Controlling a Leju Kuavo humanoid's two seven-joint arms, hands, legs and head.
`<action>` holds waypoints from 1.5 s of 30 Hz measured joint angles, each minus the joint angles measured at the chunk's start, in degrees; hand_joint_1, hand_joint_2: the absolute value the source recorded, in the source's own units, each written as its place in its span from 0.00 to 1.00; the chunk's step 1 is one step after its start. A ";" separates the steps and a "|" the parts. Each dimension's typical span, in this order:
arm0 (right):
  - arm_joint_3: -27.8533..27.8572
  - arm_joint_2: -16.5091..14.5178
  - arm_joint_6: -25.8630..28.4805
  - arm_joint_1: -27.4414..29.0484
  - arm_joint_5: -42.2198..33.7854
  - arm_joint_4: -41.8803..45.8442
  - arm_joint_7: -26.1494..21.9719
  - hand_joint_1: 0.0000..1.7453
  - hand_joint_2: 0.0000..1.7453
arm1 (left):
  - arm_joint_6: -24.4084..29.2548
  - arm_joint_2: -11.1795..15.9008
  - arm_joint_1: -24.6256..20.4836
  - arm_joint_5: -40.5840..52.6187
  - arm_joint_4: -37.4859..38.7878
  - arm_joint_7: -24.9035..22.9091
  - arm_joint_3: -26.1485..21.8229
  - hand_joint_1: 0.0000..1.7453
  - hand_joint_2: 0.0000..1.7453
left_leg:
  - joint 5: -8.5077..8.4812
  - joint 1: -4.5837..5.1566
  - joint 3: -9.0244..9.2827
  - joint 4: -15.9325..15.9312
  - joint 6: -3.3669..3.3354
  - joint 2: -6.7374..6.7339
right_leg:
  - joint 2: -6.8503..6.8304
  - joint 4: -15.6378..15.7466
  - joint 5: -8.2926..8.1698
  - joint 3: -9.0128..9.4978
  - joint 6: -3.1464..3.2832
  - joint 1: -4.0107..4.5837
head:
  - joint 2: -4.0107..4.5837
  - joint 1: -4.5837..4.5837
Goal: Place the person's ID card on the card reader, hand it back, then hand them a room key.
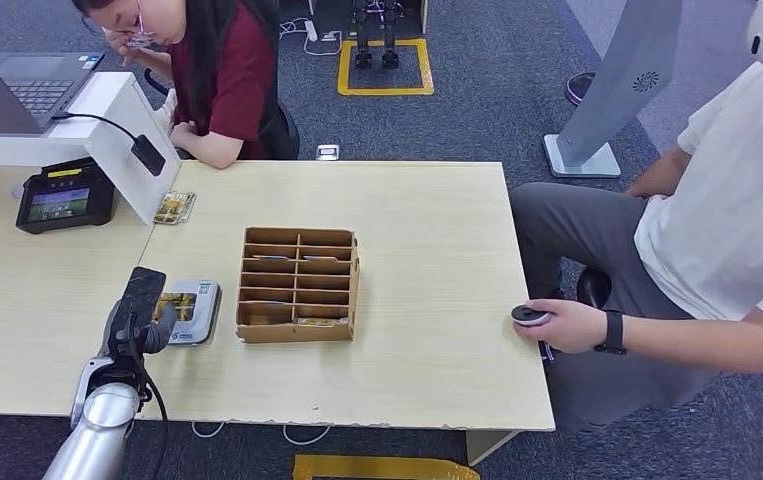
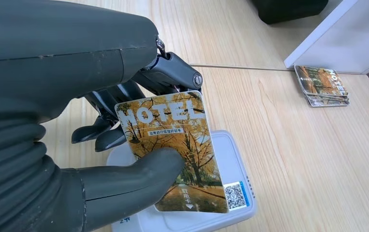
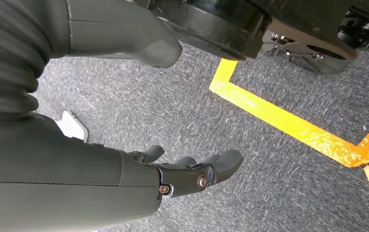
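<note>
Three cameras: one high, two at my wrists.
My head view looks down over the surface [image 1: 427, 330]; my left wrist view sits close above the card reader [image 2: 230, 159], shared with it [image 1: 197, 312]; my right wrist view faces floor [image 3: 279, 193].

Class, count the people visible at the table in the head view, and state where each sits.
2: one in a dark red top at the far edge; one in a white shirt at the right end.

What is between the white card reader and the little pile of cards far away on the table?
Just bare wooden table lies between the card reader and the pile of cards, seen in the left wrist view.
</note>
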State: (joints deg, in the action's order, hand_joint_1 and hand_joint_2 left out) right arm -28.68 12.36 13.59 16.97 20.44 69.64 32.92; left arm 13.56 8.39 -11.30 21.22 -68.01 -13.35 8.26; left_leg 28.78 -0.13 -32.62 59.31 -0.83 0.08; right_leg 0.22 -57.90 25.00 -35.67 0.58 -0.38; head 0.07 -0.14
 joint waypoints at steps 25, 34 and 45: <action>-3.32 2.03 1.91 -1.25 -2.71 0.01 0.96 0.00 1.00 | -3.70 1.54 -1.63 2.31 1.41 -2.89 0.43 1.00 1.00 | 0.00 0.00 0.02 0.01 0.00 -0.01 | 0.01 0.00 0.00 0.00 0.00 0.00 | -0.01 -0.04; -3.92 2.20 1.93 -1.26 -2.91 0.70 1.74 0.00 1.00 | -5.37 2.43 -3.10 11.20 1.43 -6.15 2.68 1.00 1.00 | 0.00 0.01 0.02 0.01 0.00 -0.01 | 0.01 0.00 0.00 0.00 0.00 0.00 | -0.01 -0.04; -4.13 2.52 1.93 -1.22 -2.73 1.43 1.90 0.00 1.00 | -8.21 2.90 -4.16 16.42 1.43 -7.19 3.54 1.00 1.00 | 0.00 0.01 0.03 0.02 0.00 -0.01 | 0.01 0.00 0.00 0.00 0.00 0.00 | -0.01 -0.04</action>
State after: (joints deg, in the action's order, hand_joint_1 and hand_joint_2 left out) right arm -32.81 14.88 15.52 15.75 17.72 71.06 34.82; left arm 5.34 11.28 -15.46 37.64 -66.58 -20.55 11.80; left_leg 28.78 -0.12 -32.60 59.33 -0.83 0.06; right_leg 0.23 -57.90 25.00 -35.66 0.57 -0.38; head 0.07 -0.17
